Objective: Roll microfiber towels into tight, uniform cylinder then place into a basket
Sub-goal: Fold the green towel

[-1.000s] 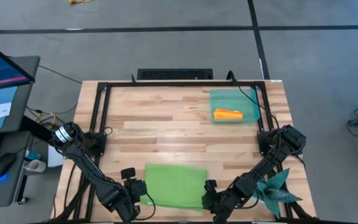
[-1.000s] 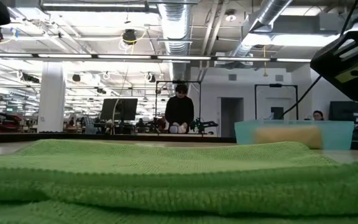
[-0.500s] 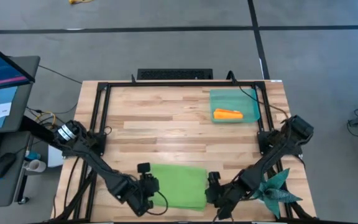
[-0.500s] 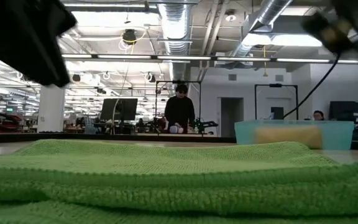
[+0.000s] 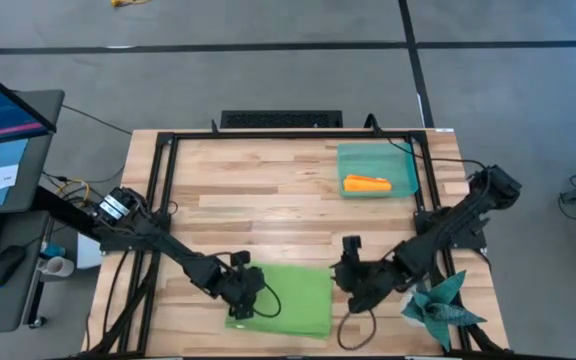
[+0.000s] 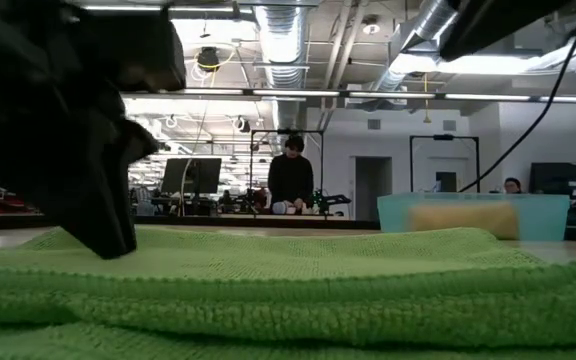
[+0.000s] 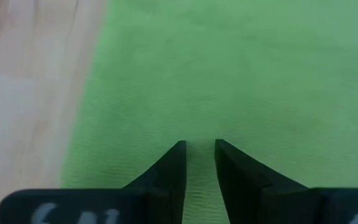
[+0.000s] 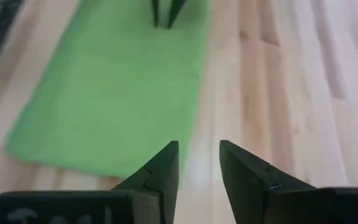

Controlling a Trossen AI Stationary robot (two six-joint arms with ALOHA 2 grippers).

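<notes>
The lime green towel [image 5: 293, 300] lies folded flat on the table near its front edge. My left gripper [image 7: 199, 149] stands over the towel's left part [image 5: 258, 300], pointing steeply down, closed to a narrow gap. My right gripper [image 8: 199, 152] hangs open above bare wood just right of the towel's right edge [image 5: 351, 290]. The orange towel [image 5: 366, 184] lies rolled inside the teal basket [image 5: 343, 152] at the far right. My left gripper comes at the green towel's upper face [image 7: 197, 118] from above, slanting. In the low view its fingertips [image 6: 113, 245] end right at the cloth's surface. I cannot tell whether they touch it.
A dark teal spiky plant stands at the near right corner, beside the right arm. A black frame [image 5: 158, 190] runs around the tabletop. Bare wood spreads between the towel and the basket. A person stands in the room beyond [image 6: 290, 180].
My left gripper has moved from beside the towel's near left corner toward the right, over the towel, and has come down. My right gripper has risen and drawn back from the towel's near right corner toward the far edge. The towel lies as before.
</notes>
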